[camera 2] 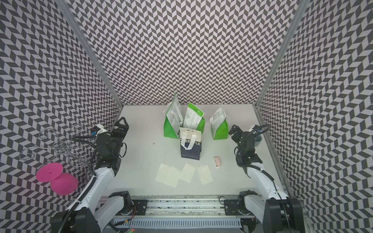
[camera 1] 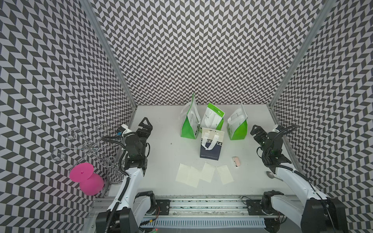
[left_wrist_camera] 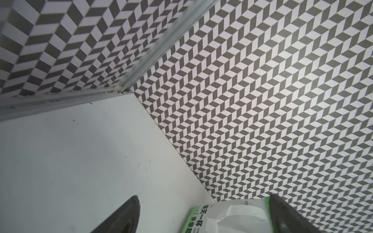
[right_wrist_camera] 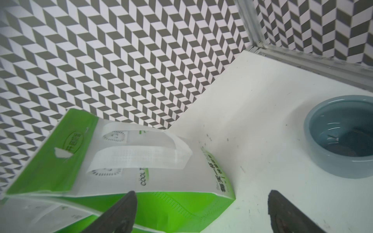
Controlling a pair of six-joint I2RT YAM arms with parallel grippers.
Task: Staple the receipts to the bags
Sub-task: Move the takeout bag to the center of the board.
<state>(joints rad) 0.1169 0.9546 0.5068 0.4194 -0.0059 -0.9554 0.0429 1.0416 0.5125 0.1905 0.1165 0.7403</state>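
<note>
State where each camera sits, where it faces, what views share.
Top view: overhead above the arm bases, looking down-forward at bags, receipts; both arms show.
Top view: beside it, same aim; both arms, cup.
Left wrist: faces the far left corner; open left gripper, leftmost green bag.
Right wrist: faces the far right corner; open right gripper, rightmost green bag.
Shared: right wrist and a top view both show the cup.
</note>
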